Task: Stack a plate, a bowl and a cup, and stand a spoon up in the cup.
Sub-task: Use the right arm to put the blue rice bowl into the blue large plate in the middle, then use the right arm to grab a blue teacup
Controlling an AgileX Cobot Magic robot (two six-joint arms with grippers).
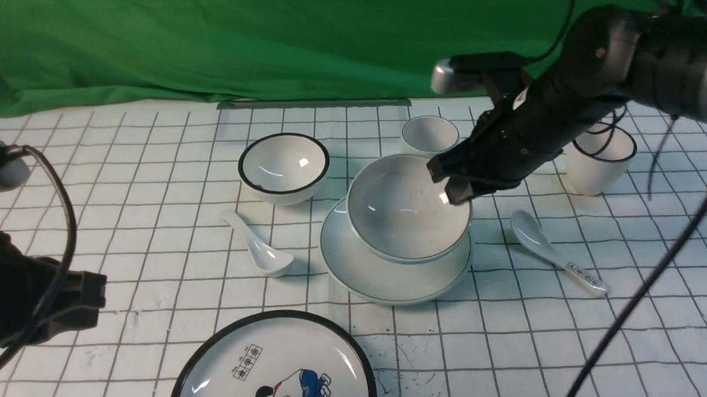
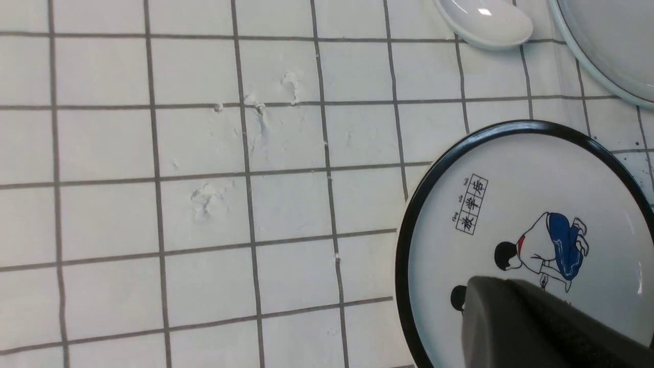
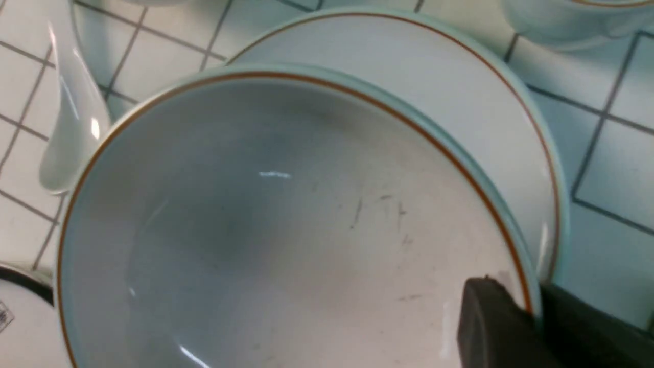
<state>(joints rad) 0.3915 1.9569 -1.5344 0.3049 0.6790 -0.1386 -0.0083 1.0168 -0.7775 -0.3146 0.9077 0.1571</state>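
Printed characters on a plate and a spoon
The round white ceramic plate with a thick black rim [image 1: 218,371] bears three boxed Chinese characters, 放学后, with small pinyin-like letters beside them, too small to read surely. The white ceramic spoon with a printed handle [image 1: 546,250] carries a row of boxed characters, too small to read.

We've got pretty bright, even light in the front view, with small white glints inside the black-rimmed bowl [image 1: 284,164] and on the bowl [image 1: 409,208]. The right arm [image 1: 540,95] looks a bit smeary there. Left wrist view's nice and crisp on the grid cloth [image 2: 204,204], with a little glare on the spoon [image 2: 485,23]. Right wrist view is softer and dimmer for us, kinda bluish toward one side, streaky highlights in the bowl.
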